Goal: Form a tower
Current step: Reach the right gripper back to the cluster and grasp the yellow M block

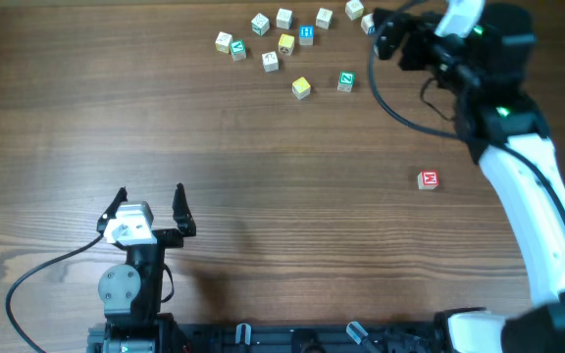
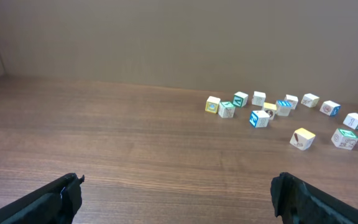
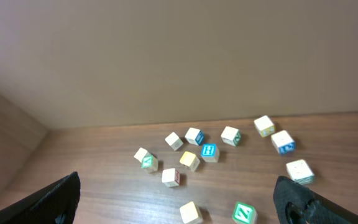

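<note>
Overhead, the right gripper hangs at one end of a scatter of small wooden letter cubes, its jaws spread fully and holding nothing. The tower appears to be only a pale wooden cube with red print, alone, well behind that gripper toward the robot's base. Whether more sits under it cannot be told. The yellow-topped wooden cube just ahead stands clear of its neighbours, so centre the fingers, square to its faces, and descend straight. The left gripper, far off, is also wide open and empty.

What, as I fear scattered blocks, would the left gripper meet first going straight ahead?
Way looks free: only bare brown wooden table ahead of the left gripper; the small wooden letter cubes sit off to its right, probably clear.
</note>
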`<move>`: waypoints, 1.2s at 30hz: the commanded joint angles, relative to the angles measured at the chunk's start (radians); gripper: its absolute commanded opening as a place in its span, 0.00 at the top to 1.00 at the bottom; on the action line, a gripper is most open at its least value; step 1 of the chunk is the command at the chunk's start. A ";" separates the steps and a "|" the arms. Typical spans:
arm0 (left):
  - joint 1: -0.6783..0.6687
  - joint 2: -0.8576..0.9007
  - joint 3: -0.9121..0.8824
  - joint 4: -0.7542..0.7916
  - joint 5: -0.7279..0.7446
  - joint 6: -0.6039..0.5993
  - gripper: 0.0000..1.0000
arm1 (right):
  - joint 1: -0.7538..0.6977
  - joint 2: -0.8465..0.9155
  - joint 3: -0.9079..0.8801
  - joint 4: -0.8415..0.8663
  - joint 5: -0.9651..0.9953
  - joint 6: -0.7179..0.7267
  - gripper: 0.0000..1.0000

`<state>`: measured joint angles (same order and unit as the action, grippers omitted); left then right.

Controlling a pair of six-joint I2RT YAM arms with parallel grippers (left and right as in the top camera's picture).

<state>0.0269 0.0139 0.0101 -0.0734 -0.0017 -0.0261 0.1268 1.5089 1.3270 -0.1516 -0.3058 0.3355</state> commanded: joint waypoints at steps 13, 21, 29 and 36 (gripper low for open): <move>-0.003 -0.007 -0.004 -0.002 0.009 0.019 0.00 | 0.306 0.854 0.642 -0.051 0.380 0.285 0.06; -0.003 -0.007 -0.004 -0.002 0.009 0.019 0.00 | 0.308 1.032 0.642 0.154 0.370 0.405 0.11; -0.003 -0.007 -0.005 -0.002 0.009 0.019 0.00 | 0.309 1.130 0.642 0.206 0.495 0.347 0.22; -0.003 -0.007 -0.004 -0.002 0.009 0.019 0.00 | 0.308 1.127 0.645 0.160 0.591 0.132 0.55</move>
<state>0.0269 0.0139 0.0101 -0.0727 -0.0017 -0.0261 0.4377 2.5908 1.9648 0.0536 0.2039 0.5598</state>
